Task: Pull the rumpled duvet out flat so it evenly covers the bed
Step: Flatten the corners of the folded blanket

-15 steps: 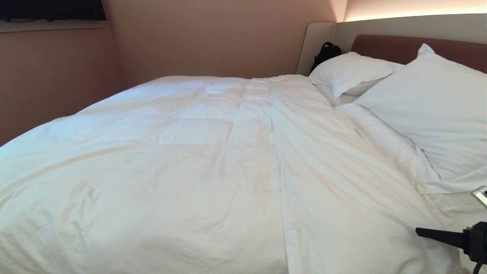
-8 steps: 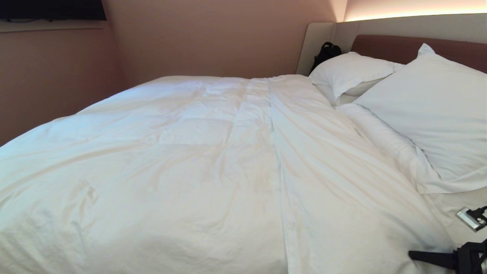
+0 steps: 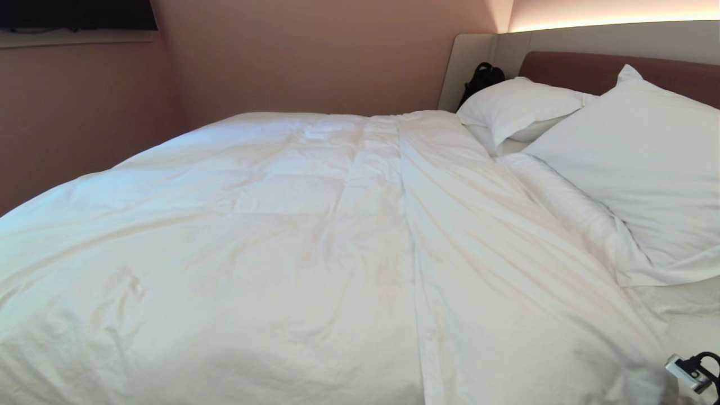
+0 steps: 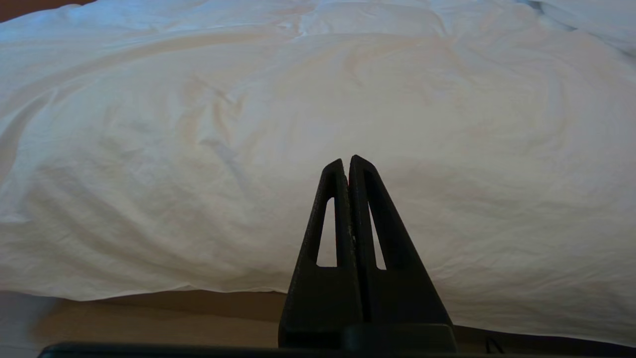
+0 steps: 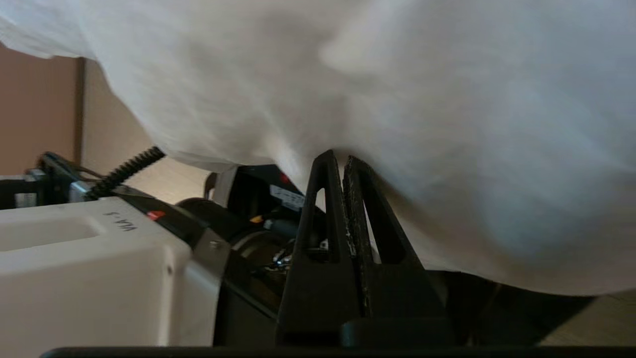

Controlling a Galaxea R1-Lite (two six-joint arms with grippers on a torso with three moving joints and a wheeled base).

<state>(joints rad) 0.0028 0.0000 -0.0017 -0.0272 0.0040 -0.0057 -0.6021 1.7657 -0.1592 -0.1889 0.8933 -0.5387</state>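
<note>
1. The duvet (image 3: 315, 253) is big, white and puffy. It lies spread over the bed (image 3: 596, 67) and covers most of the mattress, from the 9 o'clock side of the head view across to about 3 o'clock.
2. It has soft wrinkles, and one long fold (image 3: 408, 225) runs down its middle from 12 o'clock toward 6 o'clock.
3. Two white pillows (image 3: 635, 163) lean at the brown headboard, up at about 2 o'clock. The duvet's top edge lies just beside them.
4. A black bag (image 3: 482, 79) sits in the corner behind the far pillow.
5. The left pincer (image 4: 348, 161) has its two black fingers pressed together with nothing between them. It points at the side of the duvet where the cover hangs over the bed's edge, and it does not touch the cloth.
6. The right pincer (image 5: 338, 159) also has its fingers pressed together. Its tips sit right up against the hanging white cloth (I cannot tell if any cloth is caught between them).
7. In the head view only a small silver and black bit of the right arm (image 3: 689, 368) shows, low at about 4 o'clock, just past the duvet's near corner.
8. In the right wrist view, the robot's white body (image 5: 89, 268) and a curly black cable (image 5: 129, 169) show below the cloth.
</note>
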